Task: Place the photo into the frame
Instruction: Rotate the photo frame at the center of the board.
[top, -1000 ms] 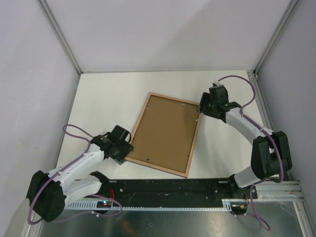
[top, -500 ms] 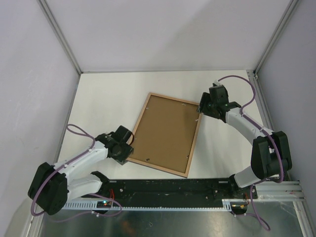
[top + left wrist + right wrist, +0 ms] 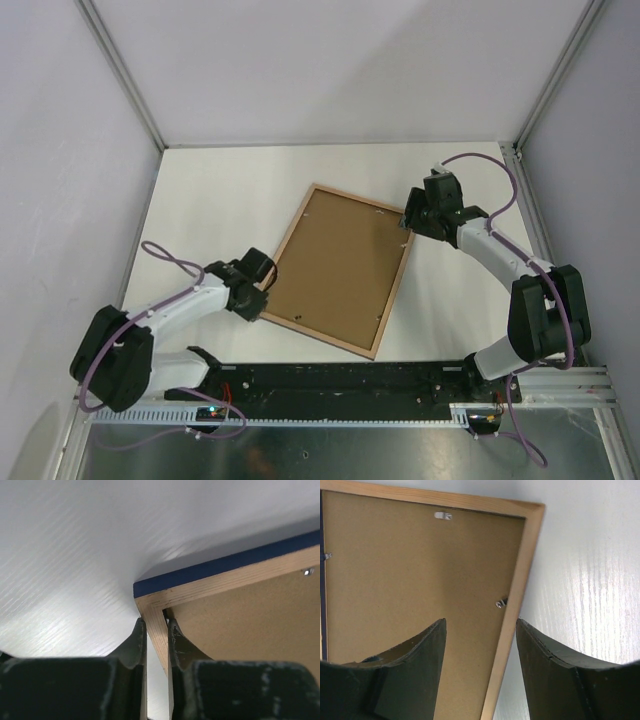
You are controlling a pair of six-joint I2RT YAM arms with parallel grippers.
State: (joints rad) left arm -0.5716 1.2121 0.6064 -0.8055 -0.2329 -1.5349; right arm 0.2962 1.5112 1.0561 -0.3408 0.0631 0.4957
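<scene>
The frame [image 3: 521, 570] lies back-up on the table [image 3: 220, 190], the brown backing board [image 3: 340, 270] filling it and the photo showing in no view. Its long axis runs from its near end to its far end, leaning a little rightward. At the frame's near-left corner the left gripper [image 3: 156, 625] is narrow, one finger either side of the wooden rail and seemingly pinching it. The right gripper [image 3: 481, 622] stands wide astride the right rail by the frame's far-right corner, and I cannot tell whether it is touching; I judge any lift turns on that left corner hold.
</scene>
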